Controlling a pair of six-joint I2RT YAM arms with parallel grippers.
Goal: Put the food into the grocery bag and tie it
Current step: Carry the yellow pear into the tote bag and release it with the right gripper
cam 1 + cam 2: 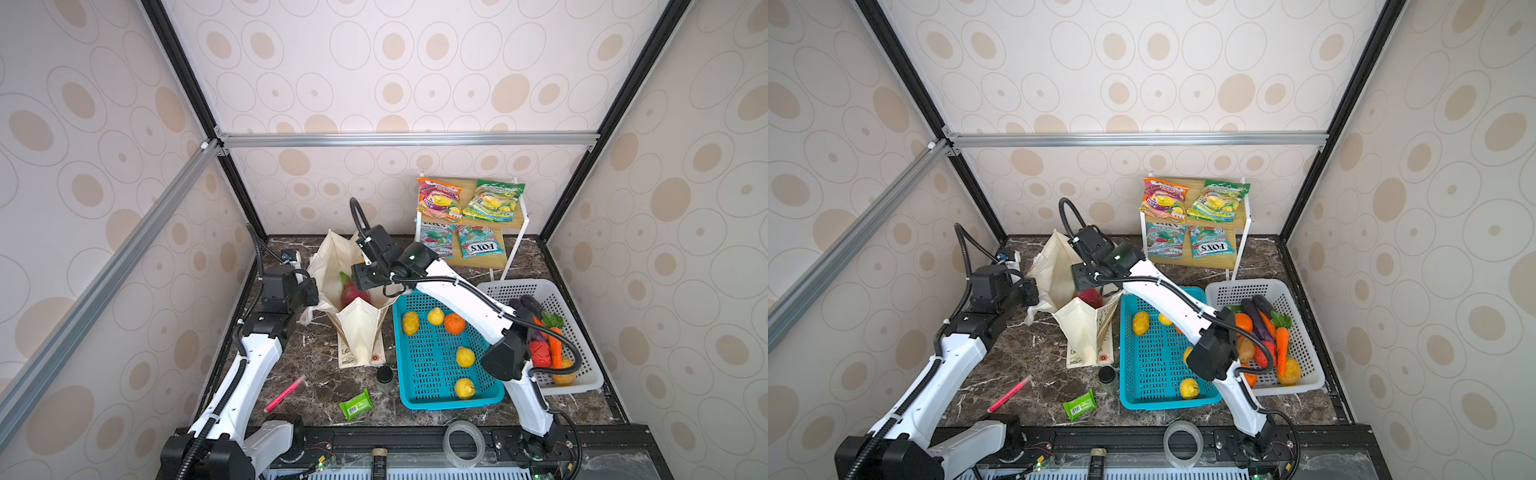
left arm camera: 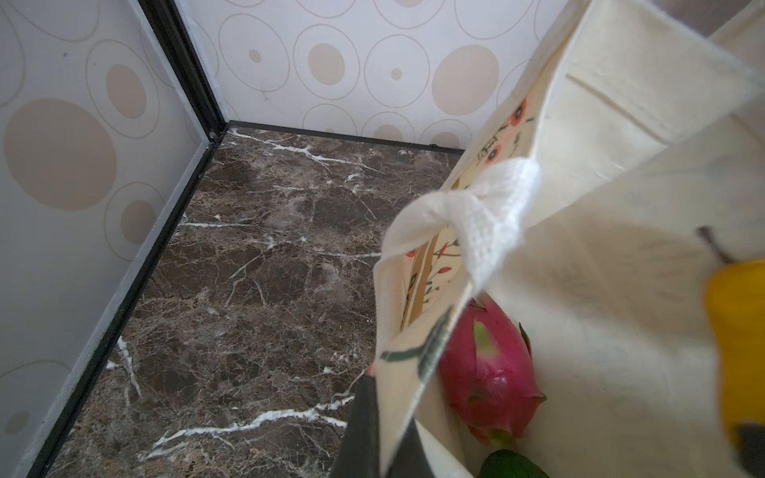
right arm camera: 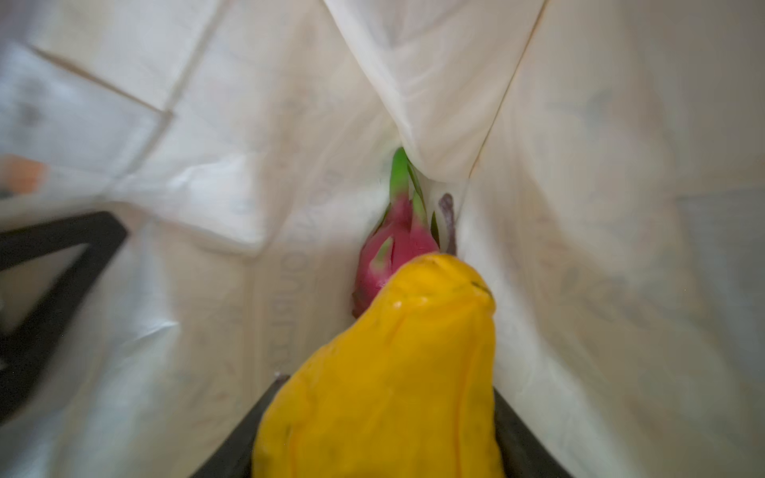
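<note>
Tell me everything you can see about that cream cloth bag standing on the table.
The grocery bag is a cream canvas tote with white woven handles and a floral print outside. It stands upright on the marble table beside the blue basket, mouth open, one side panel creased inward. The left gripper is shut on its rim. Inside lie a pink dragon fruit and a dark green item; the right gripper holds a yellow fruit in the mouth.

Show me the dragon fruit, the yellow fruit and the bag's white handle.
dragon fruit (image 2: 488,372): left wrist view, middle of pink skin.
yellow fruit (image 3: 393,372): right wrist view, its broad body.
white handle (image 2: 492,207): left wrist view, folded strap.
</note>
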